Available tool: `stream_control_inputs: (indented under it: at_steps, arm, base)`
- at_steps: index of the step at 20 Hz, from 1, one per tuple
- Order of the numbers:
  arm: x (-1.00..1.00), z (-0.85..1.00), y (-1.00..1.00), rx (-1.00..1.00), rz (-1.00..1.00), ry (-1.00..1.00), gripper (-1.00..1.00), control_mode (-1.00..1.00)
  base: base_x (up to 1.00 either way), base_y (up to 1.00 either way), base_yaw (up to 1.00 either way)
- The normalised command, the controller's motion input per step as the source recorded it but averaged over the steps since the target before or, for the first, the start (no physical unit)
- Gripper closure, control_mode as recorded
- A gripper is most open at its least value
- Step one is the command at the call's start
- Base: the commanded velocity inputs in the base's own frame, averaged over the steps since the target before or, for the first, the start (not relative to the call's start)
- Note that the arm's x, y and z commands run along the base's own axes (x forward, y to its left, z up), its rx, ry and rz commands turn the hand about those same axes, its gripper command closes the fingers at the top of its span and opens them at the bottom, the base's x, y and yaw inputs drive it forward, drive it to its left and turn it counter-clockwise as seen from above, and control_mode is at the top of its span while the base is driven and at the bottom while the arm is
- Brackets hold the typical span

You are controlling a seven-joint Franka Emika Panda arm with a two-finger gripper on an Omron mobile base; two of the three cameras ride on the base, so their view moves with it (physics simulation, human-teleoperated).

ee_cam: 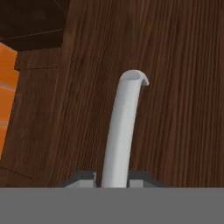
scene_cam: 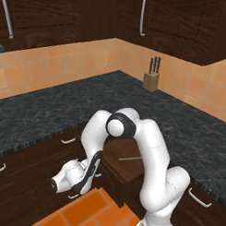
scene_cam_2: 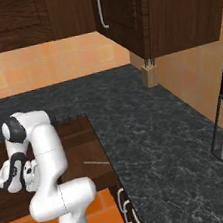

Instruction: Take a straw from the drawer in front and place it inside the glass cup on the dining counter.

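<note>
A: Gripper [ee_cam: 112, 177] is clamped on the drawer's silver handle [ee_cam: 124, 127]; hand view has the bar running up between the two fingertips [ee_cam: 83, 176] from bottom centre, against the dark wood front.

B: So it's on the handle, not the straw?

A: Right. Straw [scene_cam: 129, 158] lies flat on the floor of the drawer [scene_cam: 131, 168], centre of the left base view, just behind the arm's elbow. Also visible lower left of centre in the right base view. Nothing touching it.

B: Drawer open enough?

A: Looks pulled out, inside is exposed from above. Hand sits low, at lower left of the left base view, wrist turned sideways (makes sense, the pull is horizontal along the drawer's travel).

B: Next?

A: My read: let go of the handle, lift, come back over the drawer from above. Straw is thin and flat on wood, so the pinch will be fiddly.

B: Cup?

A: Can't place it. Black speckled counter [scene_cam: 64, 108] carries a knife block [scene_cam: 151, 79], upper right.
</note>
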Motion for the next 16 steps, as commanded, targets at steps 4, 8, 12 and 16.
stream_control_inputs:
  at_steps: [4,8,12,16]
  arm:
    - [-0.31,0.04,1.0,0.0,0.04,0.08,-1.0,-1.0]
    - [-0.52,0.74,0.59,0.11,0.0,0.0,-1.0,-1.0]
    - [-0.58,1.0,0.04,0.28,0.0,0.0,-1.0,-1.0]
    - [-0.4,1.0,-0.12,0.34,0.0,0.0,-1.0,-1.0]
  base:
    - [0.0,0.0,0.0]
    - [0.0,0.0,0.0]
    - [0.0,0.0,0.0]
    - [0.0,0.0,0.0]
